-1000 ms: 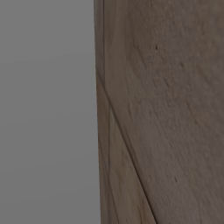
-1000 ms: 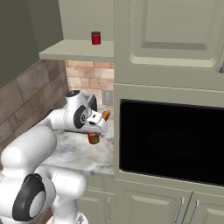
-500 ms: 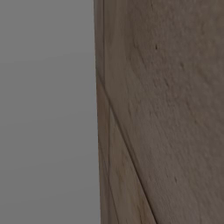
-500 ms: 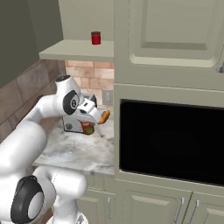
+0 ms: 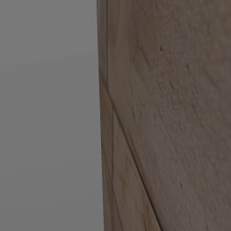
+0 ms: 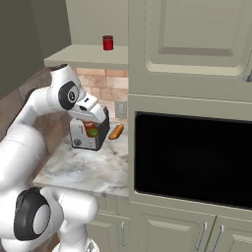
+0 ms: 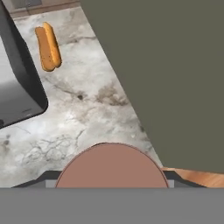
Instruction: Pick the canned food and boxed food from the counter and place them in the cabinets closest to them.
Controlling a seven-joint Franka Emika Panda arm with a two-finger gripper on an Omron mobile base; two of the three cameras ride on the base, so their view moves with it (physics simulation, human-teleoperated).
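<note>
Fingers [image 6: 92, 134] grip canned food [image 6: 91, 131] above counter [image 6: 83, 170]; boxed food [image 6: 108, 43] on cabinet shelf.

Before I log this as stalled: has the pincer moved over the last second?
Yes. In the right base view the pincer, holding the canned food, has swung left, away from the black oven door, to the front of the toaster.

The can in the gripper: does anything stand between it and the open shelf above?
Nothing visible blocks it. The gripper holds the can low over the counter, beside the toaster. The shelf above is open in front, with a red box on it. The can probably must clear the shelf's front edge.
</note>
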